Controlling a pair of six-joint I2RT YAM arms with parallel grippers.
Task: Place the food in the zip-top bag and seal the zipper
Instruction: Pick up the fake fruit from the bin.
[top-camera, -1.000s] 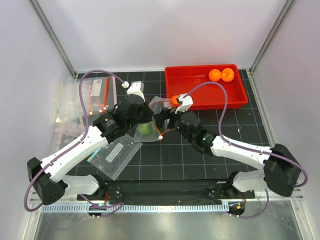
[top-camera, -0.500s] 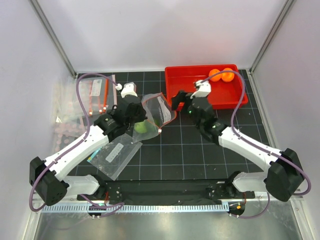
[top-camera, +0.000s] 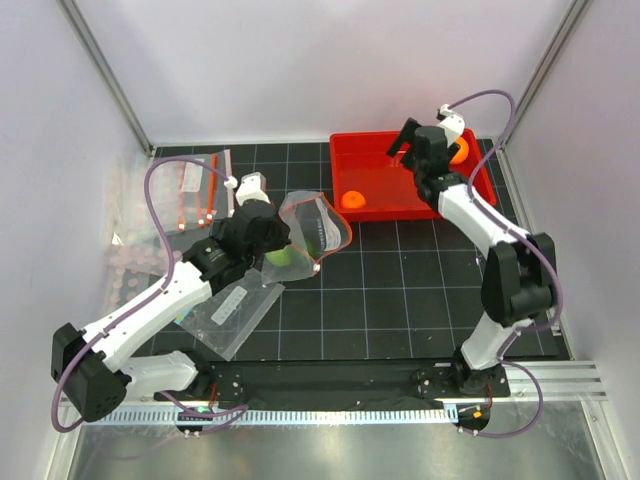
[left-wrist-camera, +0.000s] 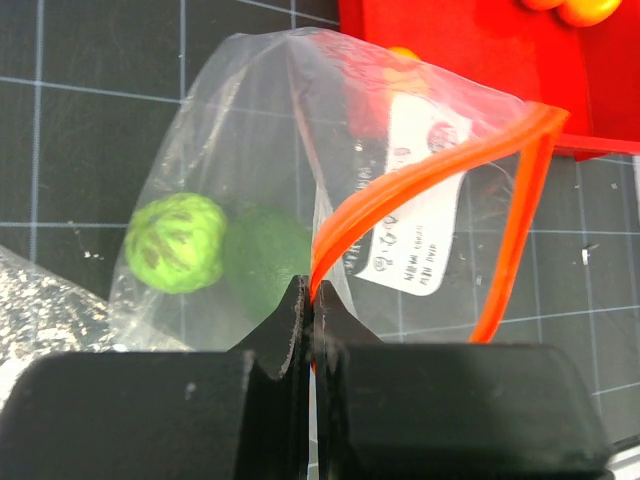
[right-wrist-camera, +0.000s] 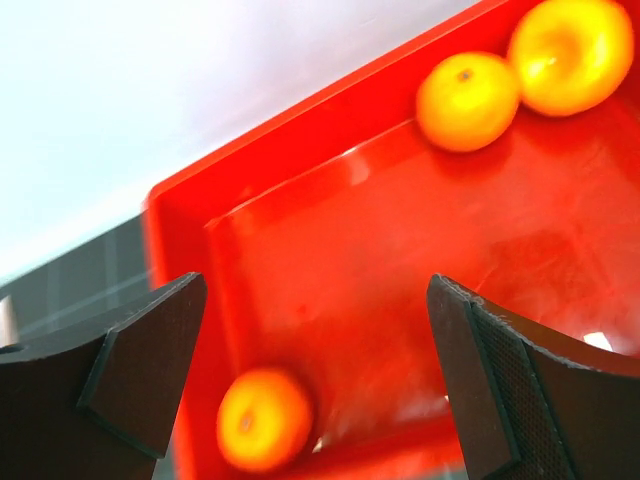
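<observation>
Claws first: the left gripper (left-wrist-camera: 308, 300) has its jaws pressed together on the zipper (left-wrist-camera: 420, 180), pinching the red-orange strip at the near end of the mouth. The right gripper (right-wrist-camera: 320, 370) has its fingers spread wide apart, holding nothing, over the red tray (right-wrist-camera: 350, 250) at the upper right of the top view.

Counted, there are five fruits. Two lie inside the zip-top bag (left-wrist-camera: 300, 150), at the lower left of the left wrist view: one bumpy light green fruit (left-wrist-camera: 177, 242) and one dark green fruit (left-wrist-camera: 265, 255), touching each other. Three orange fruits are in the tray: two side by side in the upper right of the right wrist view (right-wrist-camera: 466, 87) (right-wrist-camera: 570, 40), and one alone at the lower left (right-wrist-camera: 264, 420). The bag sits at the centre of the top view, just left of the tray, with its mouth gaping.

From above, the two green fruits read as two green patches, one light and one dark, through the plastic. The right arm covers most of the far orange pair there. The dark green fruit is blurred, and the print on the bag's white label is too small to read. Another clear pouch (top-camera: 235, 310) lies at lower left, partly under the left arm.
</observation>
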